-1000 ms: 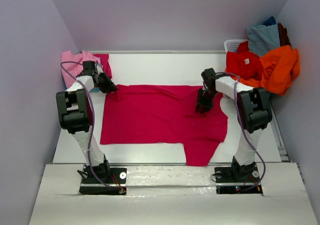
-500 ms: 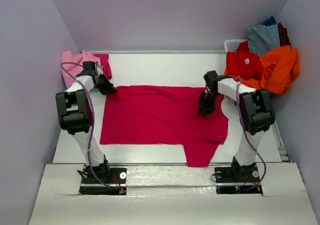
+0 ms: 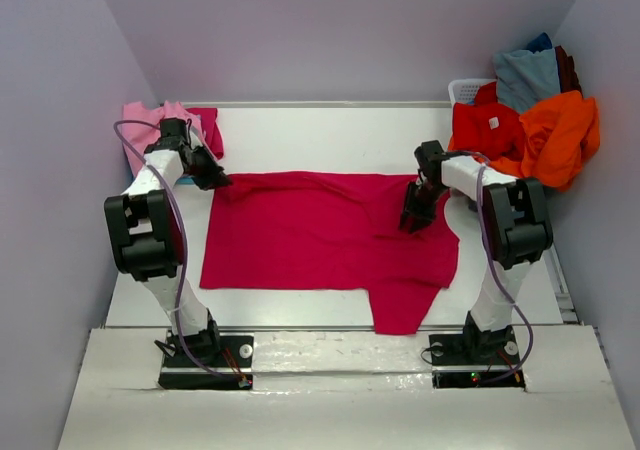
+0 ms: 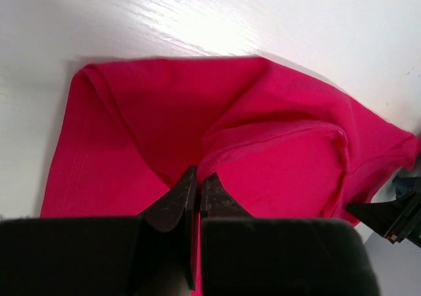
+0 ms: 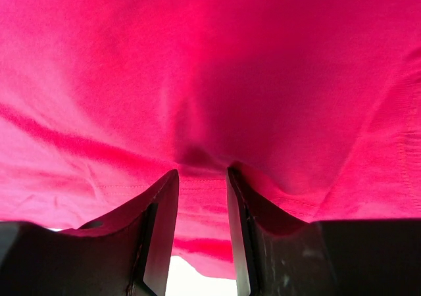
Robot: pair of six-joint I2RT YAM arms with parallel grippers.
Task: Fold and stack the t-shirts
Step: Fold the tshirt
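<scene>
Two claws are on the crimson t-shirt (image 3: 320, 240), one toward each side, the left holding it and the right resting open on it, which looks set up to smooth or spread it. The left claw (image 3: 213, 177) is pressed together on a thin ridge of fabric at the shirt's far left corner. The right claw (image 3: 413, 220) has its fingers partly apart, and appears to press on the shirt with nothing clamped between the tips. Only the overhead view shows the rest: the shirt spread between the claws on the white table (image 3: 330, 130), a light pink t-shirt (image 3: 150, 125) just behind the left claw, an orange t-shirt (image 3: 560, 135) heaped beyond the right claw. Only the wrist views show the fingertips up close — a slim pinch on the left, no pinch on the right.
</scene>
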